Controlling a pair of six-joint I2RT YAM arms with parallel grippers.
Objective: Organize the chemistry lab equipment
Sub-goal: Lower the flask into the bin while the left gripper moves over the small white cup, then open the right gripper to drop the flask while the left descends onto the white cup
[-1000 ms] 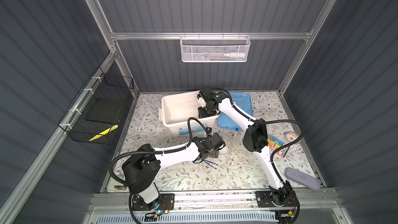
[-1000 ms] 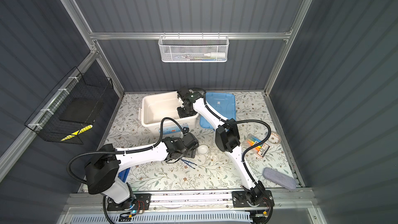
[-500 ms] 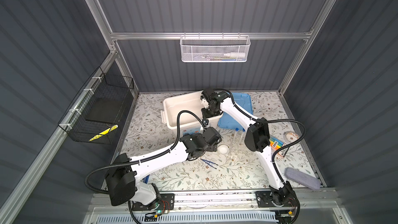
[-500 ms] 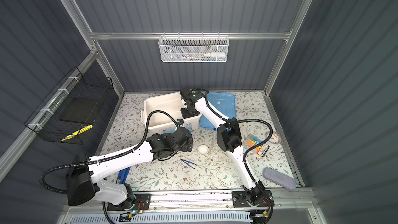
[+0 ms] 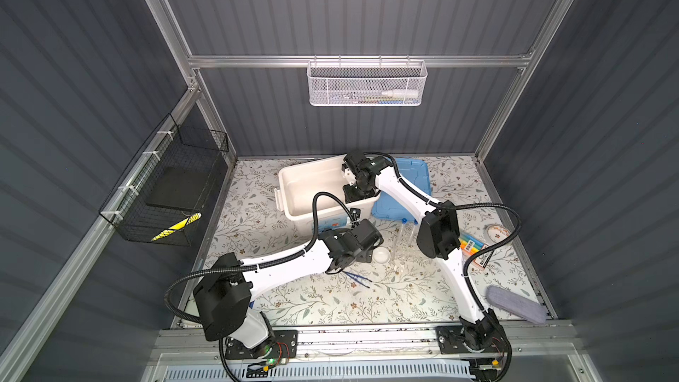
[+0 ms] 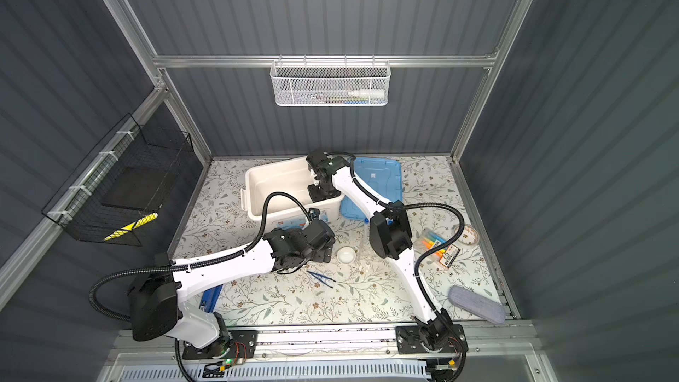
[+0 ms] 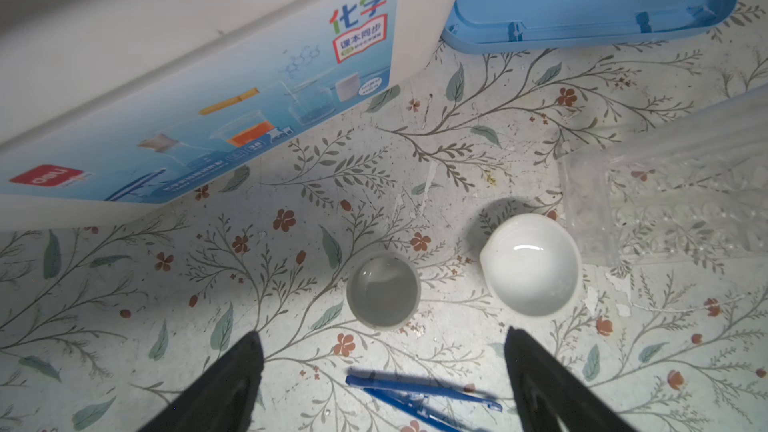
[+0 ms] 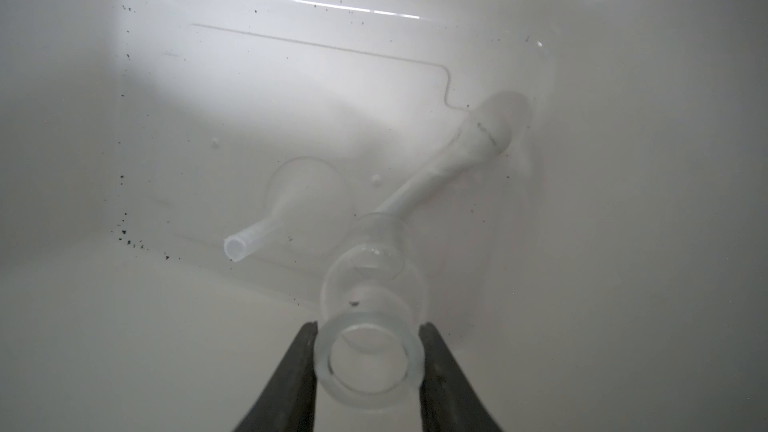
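Inside the white bin [image 8: 124, 326], my right gripper [image 8: 369, 328] is shut on the rim of the small clear flask [image 8: 374, 284], whose base points at the bin floor. A white rod [image 8: 461, 155] and a clear funnel [image 8: 291, 209] lie beyond it. My left gripper [image 7: 383, 336] hangs open over the floor. A grey-looking small dish [image 7: 382, 290] lies just ahead of it, a white dish [image 7: 530, 263] beside that, and blue tweezers [image 7: 415, 394] between its fingers. The clear rack [image 7: 685, 184] stands further off. In a top view, blue-capped test tubes [image 5: 404, 231] stand beside the white dish [image 5: 382, 254].
The blue lid [image 5: 411, 185] lies right of the bin [image 5: 305, 178]. A highlighter pack [image 5: 472, 248], a small round object [image 5: 496, 231] and a grey pad [image 5: 514, 308] sit at the right. A black wire basket [image 5: 172, 185] hangs on the left wall, a white mesh basket [image 5: 365, 84] on the back wall.
My left arm swung its elbow out and back, and its gripper drew left, then returned over the dishes. The right arm has shifted slightly right, and the bin with it; the dishes and tweezers have stayed where they were.
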